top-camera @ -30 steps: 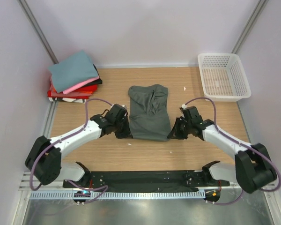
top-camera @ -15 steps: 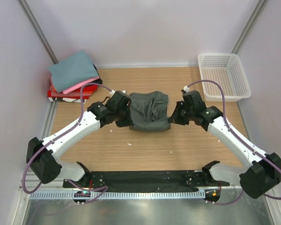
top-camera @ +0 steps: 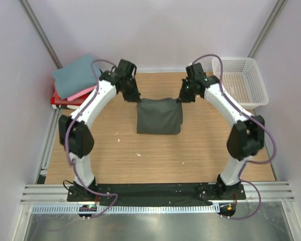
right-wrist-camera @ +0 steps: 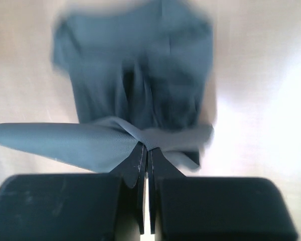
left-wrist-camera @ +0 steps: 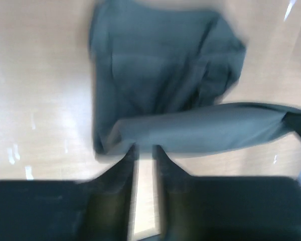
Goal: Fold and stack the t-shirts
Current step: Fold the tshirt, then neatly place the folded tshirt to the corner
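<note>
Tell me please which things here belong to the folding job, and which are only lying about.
Belong to the job:
- dark grey-green t-shirt, pinched at its far edge by the left gripper and the right gripper
- stack of folded t-shirts, far left corner

Only lying about:
- white lattice basket, far right corner
- small white scraps on the table

The left arm [top-camera: 98, 98] and right arm [top-camera: 223, 103] share white links, black joints and looping purple cables [top-camera: 205, 55].
</note>
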Available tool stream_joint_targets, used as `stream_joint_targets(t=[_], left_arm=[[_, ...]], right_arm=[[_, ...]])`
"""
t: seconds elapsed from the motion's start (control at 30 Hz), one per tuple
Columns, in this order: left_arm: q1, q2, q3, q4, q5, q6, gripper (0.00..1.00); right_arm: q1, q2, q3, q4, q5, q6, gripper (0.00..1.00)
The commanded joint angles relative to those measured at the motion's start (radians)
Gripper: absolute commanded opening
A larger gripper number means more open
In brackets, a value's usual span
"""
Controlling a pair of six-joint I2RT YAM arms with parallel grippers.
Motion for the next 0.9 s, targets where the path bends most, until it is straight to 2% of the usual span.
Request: stream_joint_targets(t=[0.0, 0.03, 0.07, 0.1, 0.13, 0.17, 0.2, 0.23, 0.27, 0.3, 0.33, 0.37, 0.43, 0.6, 0.73, 0.87], left_arm=[[0.102, 0.348, 0.391, -0.083, 0.113, 0.085, 0.32], [0.124, 0.451, 0.567, -0.173, 0.174, 0.090, 0.50], [0.165, 0.577, 0.888, -0.218, 0.227, 0.085, 0.71], [0.187, 0.716, 1.012, -0.251, 0.265, 0.062, 0.82], [0.207, 0.724, 1.005, -0.185, 0.370, -0.003, 0.96], [0.228, 0.706, 0.868, -0.134, 0.393, -0.016, 1.00], [0.231, 0.675, 0.783, -0.093, 0.394, -0.024, 1.00], [0.231, 0.581, 0.700, 0.000, 0.381, -0.021, 1.00], [0.228, 0.537, 0.528, 0.050, 0.365, -0.015, 1.00], [0.227, 0.461, 0.476, 0.105, 0.356, -0.015, 1.00], [0.227, 0.439, 0.439, 0.106, 0.347, -0.010, 1.00], [0.221, 0.422, 0.417, 0.098, 0.330, 0.010, 1.00], [0.211, 0.399, 0.411, 0.072, 0.312, 0.033, 1.00], [0.175, 0.339, 0.344, 0.052, 0.243, 0.096, 1.00], [0.170, 0.317, 0.181, 0.133, 0.249, 0.102, 1.00], [0.158, 0.331, 0.103, 0.172, 0.238, 0.107, 0.96]], right_arm=[[-0.076, 0.311, 0.420, -0.064, 0.002, -0.056, 0.43], [-0.088, 0.395, 0.552, -0.126, 0.004, -0.059, 0.63], [-0.105, 0.473, 0.680, -0.232, 0.004, -0.056, 0.80], [-0.108, 0.603, 0.884, -0.264, -0.007, -0.056, 1.00], [-0.113, 0.648, 0.968, -0.295, -0.018, -0.034, 1.00], [-0.115, 0.679, 1.025, -0.345, -0.018, -0.025, 1.00], [-0.115, 0.681, 1.021, -0.346, -0.030, -0.020, 1.00], [-0.115, 0.625, 0.962, -0.324, -0.038, -0.017, 1.00], [-0.113, 0.574, 0.874, -0.218, -0.041, -0.008, 1.00], [-0.113, 0.522, 0.678, -0.154, -0.044, -0.010, 1.00], [-0.116, 0.461, 0.592, -0.099, -0.039, -0.011, 1.00], [-0.119, 0.381, 0.523, -0.020, -0.036, -0.008, 1.00], [-0.124, 0.325, 0.379, 0.025, -0.048, -0.011, 1.00], [-0.125, 0.215, 0.181, 0.102, -0.081, -0.023, 1.00], [-0.127, 0.143, 0.003, 0.154, -0.091, -0.027, 1.00], [-0.128, 0.074, -0.106, 0.193, -0.105, -0.033, 1.00]])
